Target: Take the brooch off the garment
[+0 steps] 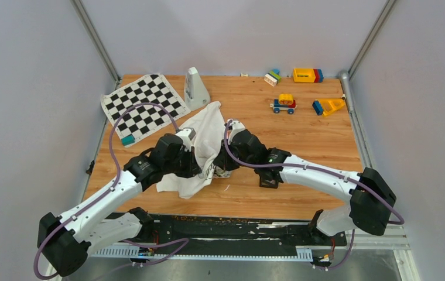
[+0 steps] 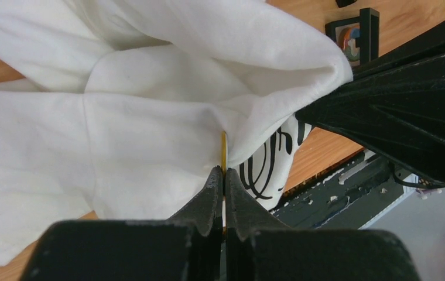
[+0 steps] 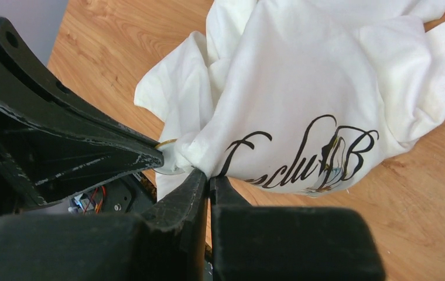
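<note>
The left gripper is clamped on the lower edge of the thin gold-coloured metal brooch. The brooch is seen edge-on, long axis 12 to 6 o'clock, rising at 12 o'clock from the jaws into a fold of the white cotton garment with black script print. The right gripper is clamped on fabric just beside, brooch at its 10 o'clock. Assessment: the left gripper has the brooch; release likely turns on drawing toward 6 o'clock against the right gripper's hold.
</note>
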Motion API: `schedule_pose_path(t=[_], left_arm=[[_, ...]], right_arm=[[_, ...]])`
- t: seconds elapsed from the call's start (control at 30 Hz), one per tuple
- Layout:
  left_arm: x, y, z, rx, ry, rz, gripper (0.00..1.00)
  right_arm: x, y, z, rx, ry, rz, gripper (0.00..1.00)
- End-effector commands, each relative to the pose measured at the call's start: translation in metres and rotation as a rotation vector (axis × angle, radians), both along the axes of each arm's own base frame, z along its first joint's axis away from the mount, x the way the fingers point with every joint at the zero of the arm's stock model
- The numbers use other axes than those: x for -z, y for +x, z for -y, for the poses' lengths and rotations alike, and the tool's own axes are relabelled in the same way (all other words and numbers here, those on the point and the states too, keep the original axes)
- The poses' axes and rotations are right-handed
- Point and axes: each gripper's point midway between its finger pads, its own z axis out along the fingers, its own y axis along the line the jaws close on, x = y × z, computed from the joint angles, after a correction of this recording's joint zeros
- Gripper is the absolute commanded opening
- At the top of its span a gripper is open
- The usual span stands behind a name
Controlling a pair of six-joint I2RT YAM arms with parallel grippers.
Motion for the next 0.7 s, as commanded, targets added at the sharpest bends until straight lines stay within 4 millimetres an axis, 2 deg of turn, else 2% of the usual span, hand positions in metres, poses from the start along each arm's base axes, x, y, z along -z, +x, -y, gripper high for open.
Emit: schedule_pose_path(t=[0.0, 0.13, 0.23, 0.4, 0.53, 0.63, 0.67], left_arm=[[-0.018, 0.004, -0.002, -0.018, -0.017, 0.033, 0.00], [-0.027, 0.013, -0.008, -0.092, -0.059, 0.104, 0.00], [-0.027, 0.022, -0.004, -0.127, -0.125, 0.162, 0.00], [-0.030, 0.035, 0.002, -0.142, -0.176, 0.247, 0.00], [-0.042, 0.049, -0.006, -0.217, -0.216, 0.349, 0.00], [-0.051, 0.049, -0.008, -0.233, -0.257, 0.386, 0.00], [-0.054, 0.048, -0.008, -0.239, -0.279, 0.391, 0.00]], right_arm=[[-0.008, 0.000, -0.009, -0.042, 0.034, 0.010, 0.02], [0.000, -0.023, -0.006, -0.072, 0.112, -0.071, 0.02], [0.006, -0.044, -0.010, -0.130, 0.199, -0.145, 0.02], [0.034, -0.066, -0.020, -0.205, 0.219, -0.282, 0.04], [0.041, -0.074, -0.022, -0.222, 0.243, -0.318, 0.06], [0.030, -0.070, -0.019, -0.211, 0.250, -0.281, 0.09], [0.024, -0.068, -0.018, -0.205, 0.254, -0.264, 0.13]])
